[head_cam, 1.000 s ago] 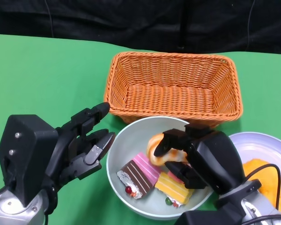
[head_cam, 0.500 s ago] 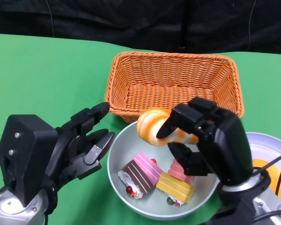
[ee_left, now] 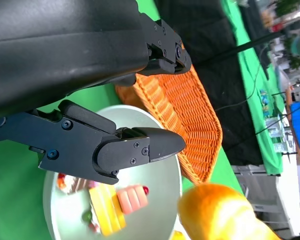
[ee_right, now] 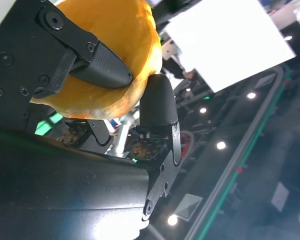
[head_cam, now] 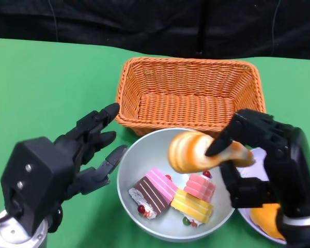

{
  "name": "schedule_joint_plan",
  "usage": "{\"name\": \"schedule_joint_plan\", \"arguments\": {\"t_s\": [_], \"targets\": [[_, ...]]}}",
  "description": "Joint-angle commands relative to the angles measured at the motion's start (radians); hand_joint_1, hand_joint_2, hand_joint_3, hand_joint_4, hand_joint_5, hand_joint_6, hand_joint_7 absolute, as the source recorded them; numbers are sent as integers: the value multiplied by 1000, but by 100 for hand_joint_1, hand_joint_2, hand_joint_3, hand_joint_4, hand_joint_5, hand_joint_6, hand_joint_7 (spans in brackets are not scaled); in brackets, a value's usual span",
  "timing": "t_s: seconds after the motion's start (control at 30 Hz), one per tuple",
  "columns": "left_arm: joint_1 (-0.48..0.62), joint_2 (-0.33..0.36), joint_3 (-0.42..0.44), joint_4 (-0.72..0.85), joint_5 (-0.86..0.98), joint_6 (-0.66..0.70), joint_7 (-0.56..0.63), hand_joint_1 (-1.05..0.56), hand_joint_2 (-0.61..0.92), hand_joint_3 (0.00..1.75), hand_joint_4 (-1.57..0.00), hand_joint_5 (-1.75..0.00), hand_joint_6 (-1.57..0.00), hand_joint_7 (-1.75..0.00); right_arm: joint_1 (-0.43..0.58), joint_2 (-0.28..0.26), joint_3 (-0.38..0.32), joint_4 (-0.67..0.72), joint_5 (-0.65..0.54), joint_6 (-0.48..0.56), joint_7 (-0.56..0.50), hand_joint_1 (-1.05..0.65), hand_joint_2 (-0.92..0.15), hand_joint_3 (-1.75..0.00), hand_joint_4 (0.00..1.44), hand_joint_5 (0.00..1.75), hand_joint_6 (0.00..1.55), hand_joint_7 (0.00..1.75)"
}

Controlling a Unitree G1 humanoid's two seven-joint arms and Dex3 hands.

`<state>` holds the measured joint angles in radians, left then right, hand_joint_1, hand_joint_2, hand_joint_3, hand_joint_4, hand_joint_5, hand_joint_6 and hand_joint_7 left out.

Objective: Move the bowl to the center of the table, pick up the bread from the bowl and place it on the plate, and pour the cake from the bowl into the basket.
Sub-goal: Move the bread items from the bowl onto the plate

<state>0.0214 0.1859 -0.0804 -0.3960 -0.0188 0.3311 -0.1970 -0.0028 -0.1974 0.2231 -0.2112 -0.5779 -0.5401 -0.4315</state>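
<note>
Grasping bread: right hand | left hand released, fingers spread beside bowl

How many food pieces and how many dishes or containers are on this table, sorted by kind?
Cake pieces in the bowl: 4
Bread: 1, held by the right hand
Orange food on the plate: 1
Bowl: 1
Basket: 1
Plate: 1
Total: 9
</note>
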Motion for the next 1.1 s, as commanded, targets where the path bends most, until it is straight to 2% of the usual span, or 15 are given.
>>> {"name": "schedule_joint_plan", "arguments": {"t_s": [0.03,0.2,0.4,0.5,0.57,0.83,1.0,1.1], "targets": [[13,41,0,46,61,-169,4,-63,92,51,0,-77,-25,-4,44,-20,-63,-46,20,-18,20,-14,-12,-175,105,175,85,167],[11,85,-4,131,91,-393,-41,-64,92,47,0,-78,-25,-3,95,-19,-130,-84,52,-14,61,-8,-11,-175,106,175,86,167],[-52,204,-18,290,158,-744,-121,-60,92,44,0,-78,-32,-7,124,-10,-220,-115,92,0,86,-2,-9,-175,106,175,88,165],[-80,242,-20,355,182,-859,-136,-59,92,42,0,-78,-33,-8,126,-5,-247,-110,90,1,90,0,-10,-175,106,175,88,165],[-108,278,-21,408,209,-942,-144,-58,92,32,0,-85,-36,-9,129,-7,-271,-100,80,10,86,-1,-7,-175,106,175,89,161],[-185,336,-26,567,340,-1185,-99,-68,92,25,-4,-89,-42,-11,142,-49,-338,-36,37,52,115,-7,-6,-175,104,175,87,158],[-219,342,-21,631,440,-1293,-32,-71,92,24,-10,-85,-46,-11,132,-87,-347,64,-25,75,99,-9,-5,-174,105,175,89,160],[-234,342,-25,655,483,-1330,0,-70,92,25,-12,-83,-46,-10,115,-117,-341,140,-84,67,56,-12,-10,-169,105,175,87,163]]}}
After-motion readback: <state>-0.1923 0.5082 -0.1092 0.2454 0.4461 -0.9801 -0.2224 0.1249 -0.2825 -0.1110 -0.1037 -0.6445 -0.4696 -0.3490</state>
